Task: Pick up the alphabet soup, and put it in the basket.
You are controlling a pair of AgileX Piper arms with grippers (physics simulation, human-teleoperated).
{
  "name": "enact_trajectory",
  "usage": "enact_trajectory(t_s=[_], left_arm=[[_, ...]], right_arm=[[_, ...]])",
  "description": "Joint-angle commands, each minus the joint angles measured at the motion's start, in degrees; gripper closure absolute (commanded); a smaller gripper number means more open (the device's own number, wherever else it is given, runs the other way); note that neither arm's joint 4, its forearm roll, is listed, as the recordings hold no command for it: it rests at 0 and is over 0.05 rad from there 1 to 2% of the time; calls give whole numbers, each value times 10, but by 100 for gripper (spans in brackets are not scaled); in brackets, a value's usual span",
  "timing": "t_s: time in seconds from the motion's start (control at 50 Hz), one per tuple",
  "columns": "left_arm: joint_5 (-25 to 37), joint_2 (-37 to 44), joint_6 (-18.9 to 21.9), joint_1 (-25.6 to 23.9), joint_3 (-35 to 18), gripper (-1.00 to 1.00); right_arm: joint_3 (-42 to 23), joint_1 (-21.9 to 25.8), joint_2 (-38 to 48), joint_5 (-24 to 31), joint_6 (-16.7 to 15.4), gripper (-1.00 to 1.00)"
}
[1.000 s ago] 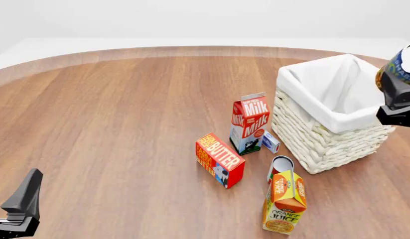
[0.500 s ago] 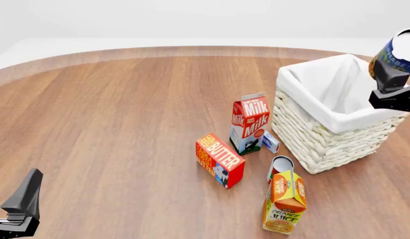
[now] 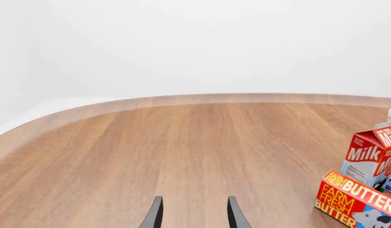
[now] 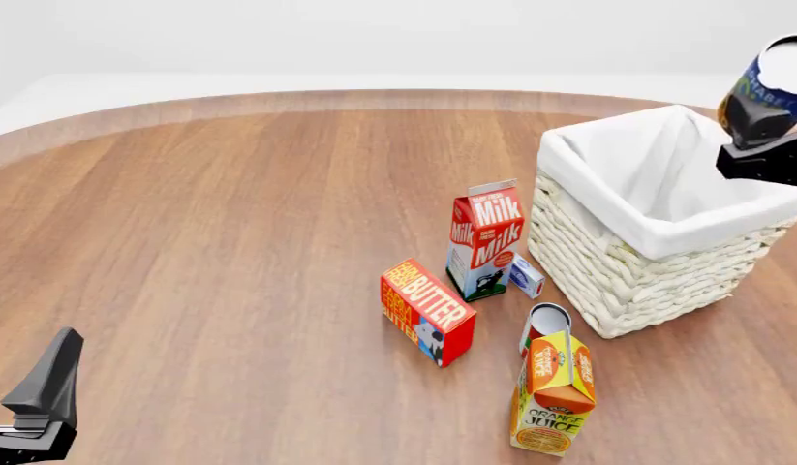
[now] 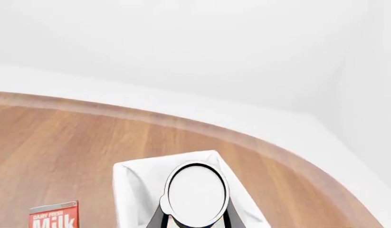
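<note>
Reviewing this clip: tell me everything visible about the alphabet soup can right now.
The alphabet soup is a small cylindrical can with a blue label, yellow-orange markings and a pale, dark-rimmed top. It is off the table, tilted, its top showing in both views, held in the right pincer with dark fingers on its sides. It hangs at the far right rim of the basket; the right wrist view shows the white lining behind it. Only the pincer touches it.

Blue-labelled alphabet soup (image 4: pixel 776 85) with pale top, whitish woven basket (image 4: pixel 630 271) lined white, red-and-white milk carton (image 4: pixel 485 238).
</note>
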Motion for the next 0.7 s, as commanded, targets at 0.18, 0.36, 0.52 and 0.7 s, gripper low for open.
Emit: enact_trajectory(t_s=[0.18, 0.36, 0.52, 0.7], left_arm=[[0, 0, 0, 0, 0, -100], [0, 0, 0, 0, 0, -100], [0, 0, 0, 0, 0, -100], [0, 0, 0, 0, 0, -100]], right_arm=[[-37, -16, 59, -1, 19, 100], [-45, -28, 84, -8, 25, 100], [-61, -34, 101, 10, 26, 100], [-91, -41, 122, 38, 25, 100]])
